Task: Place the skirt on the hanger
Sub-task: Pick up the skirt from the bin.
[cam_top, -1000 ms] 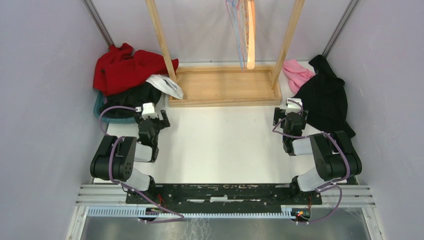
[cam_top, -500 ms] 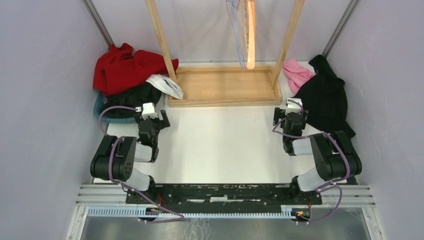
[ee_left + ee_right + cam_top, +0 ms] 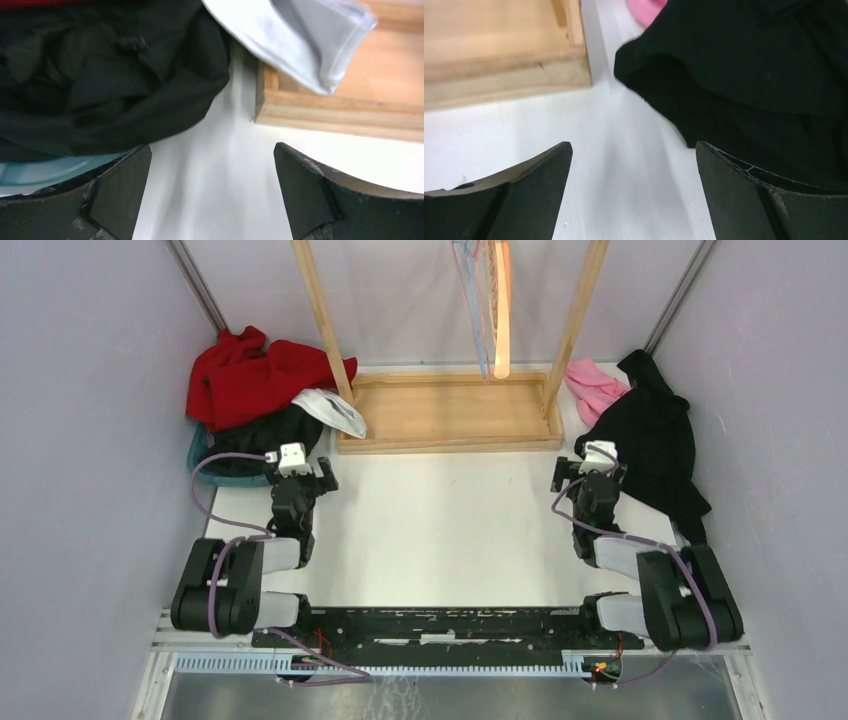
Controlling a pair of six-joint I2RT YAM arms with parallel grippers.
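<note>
While I watch from the overhead camera, the white table (image 3: 440,525) fills most of the floor, and the wooden rack (image 3: 450,415) stands at its far edge, a shallow tray with two uprights rising out of frame. Both arms sit folded low at the near edge, the left one reaching toward the left rear corner and the right one toward the right rear corner. Next in bulk comes the red garment (image 3: 250,375), heaped in the left rear corner. The black skirt (image 3: 655,435), as I read its tiered hem, lies crumpled on the table along the right wall, just beside the rack's right corner. A dark garment (image 3: 265,435) lies below the red one, spilling over a teal basin (image 3: 200,458). A white cloth (image 3: 335,410) drapes from that pile onto the rack's left corner. A pink cloth (image 3: 592,385) sits behind the skirt. The hanger (image 3: 500,310) hangs edge-on between the uprights, well apart from the skirt. My left gripper (image 3: 210,165) has its jaws spread wide over bare table, near the dark garment, holding nothing. My right gripper (image 3: 634,160) is likewise wide apart and empty, with the skirt's hem just ahead of its right finger
</note>
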